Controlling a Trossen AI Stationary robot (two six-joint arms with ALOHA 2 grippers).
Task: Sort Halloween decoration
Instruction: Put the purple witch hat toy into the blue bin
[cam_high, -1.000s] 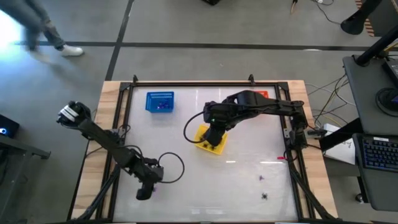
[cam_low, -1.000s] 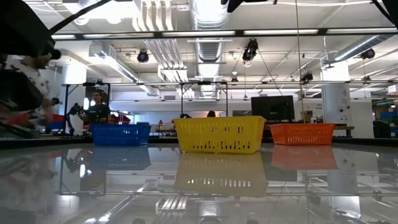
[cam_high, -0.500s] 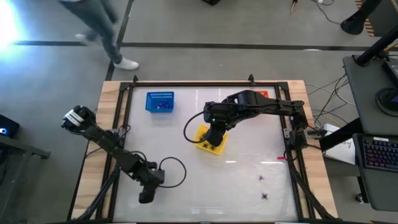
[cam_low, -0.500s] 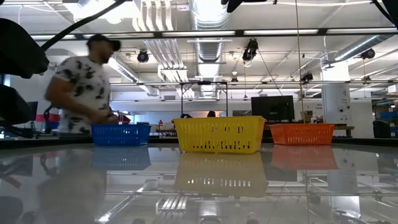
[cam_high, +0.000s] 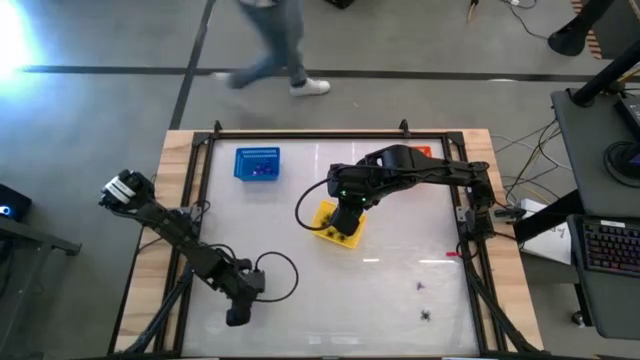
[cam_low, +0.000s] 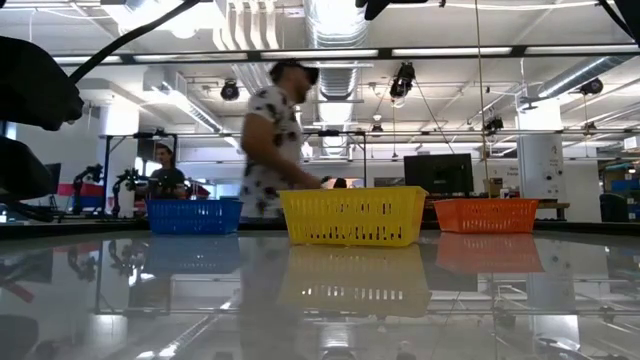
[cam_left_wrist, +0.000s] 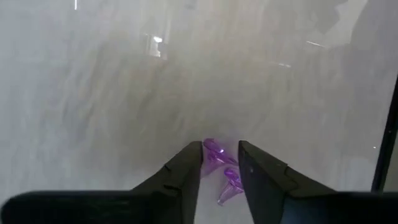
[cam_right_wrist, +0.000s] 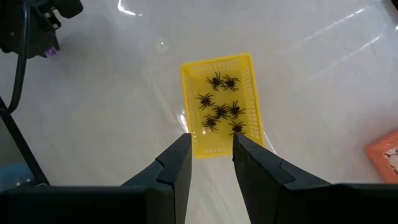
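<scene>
My left gripper (cam_high: 236, 314) is down at the table's near left, its fingers either side of a small purple decoration piece (cam_left_wrist: 222, 169) that lies on the white tabletop. My right gripper (cam_right_wrist: 211, 142) hangs open, well above the yellow basket (cam_right_wrist: 221, 102), with nothing between its fingers. That basket holds several black spiders (cam_right_wrist: 219, 111). The blue basket (cam_high: 257, 164) at the far left holds purple bits. Two black spiders (cam_high: 427, 315) lie loose at the near right. My left gripper has the purple piece (cam_left_wrist: 214, 152) between its two fingers (cam_left_wrist: 186, 168), which come steeply from above. The piece fills the narrow gap from one finger to the other. It rests on the tabletop.
The orange basket (cam_right_wrist: 385, 152) stands at the far right, mostly hidden under my right arm in the high view. A small red thing (cam_high: 452, 254) lies near the right rail. A black frame (cam_high: 300, 135) rims the table. A person (cam_low: 275, 140) walks beyond the far edge.
My left gripper has sunk a little, onto the purple piece, which the high view no longer shows beside it. My right arm has kept still. Beyond the far edge, a person has walked from left to right.
</scene>
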